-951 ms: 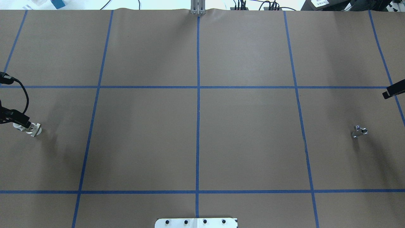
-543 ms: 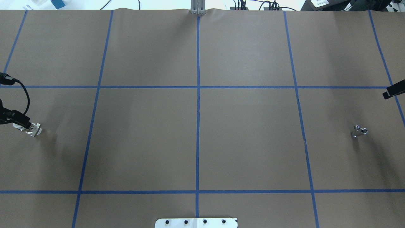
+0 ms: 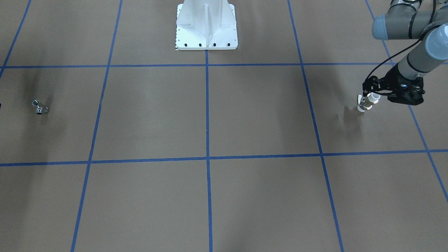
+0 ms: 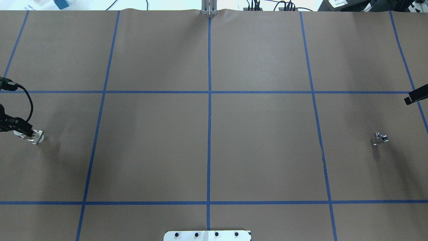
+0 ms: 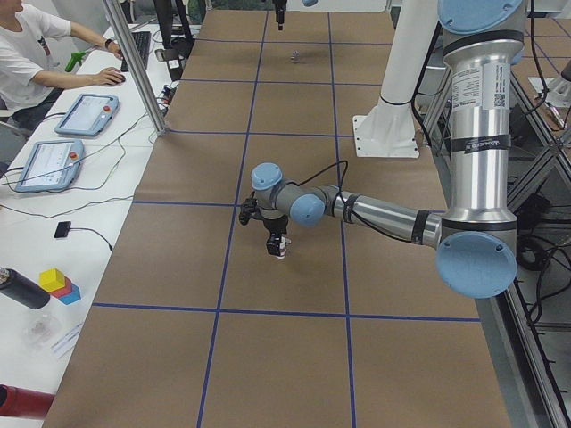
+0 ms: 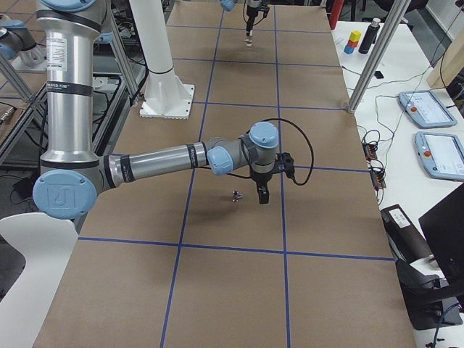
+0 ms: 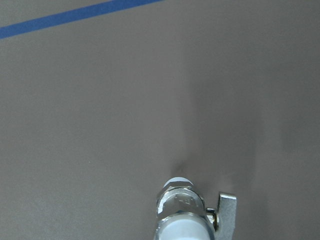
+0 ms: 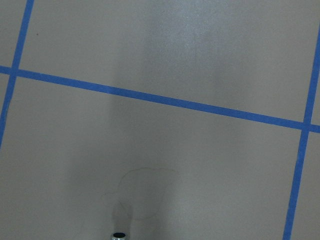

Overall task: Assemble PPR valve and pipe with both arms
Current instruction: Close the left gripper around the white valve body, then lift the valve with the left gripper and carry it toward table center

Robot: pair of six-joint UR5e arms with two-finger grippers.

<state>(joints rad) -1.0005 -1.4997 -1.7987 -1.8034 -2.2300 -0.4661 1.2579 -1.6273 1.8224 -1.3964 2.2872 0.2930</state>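
Note:
The PPR valve (image 3: 365,102) stands on end on the brown table near its left end, white rings top and bottom, brass middle. It also shows in the overhead view (image 4: 35,137), the exterior left view (image 5: 279,250) and close up in the left wrist view (image 7: 184,210). My left gripper (image 3: 371,95) comes down on its upper ring and is just starting to close on it. The chrome pipe (image 4: 379,138) lies alone near the right end, also seen in the front view (image 3: 39,107). My right gripper (image 6: 262,197) hangs low beside the pipe (image 6: 236,194), apart from it; I cannot tell whether it is open.
The white pedestal (image 3: 206,24) stands at the robot's side of the table. Blue tape lines (image 4: 209,100) divide the brown surface into squares. A side bench with tablets (image 5: 85,114) and a seated operator (image 5: 27,53) runs along the far edge.
My left wrist and its cable have barely moved over the valve. The valve, the pipe and the right arm have not moved.

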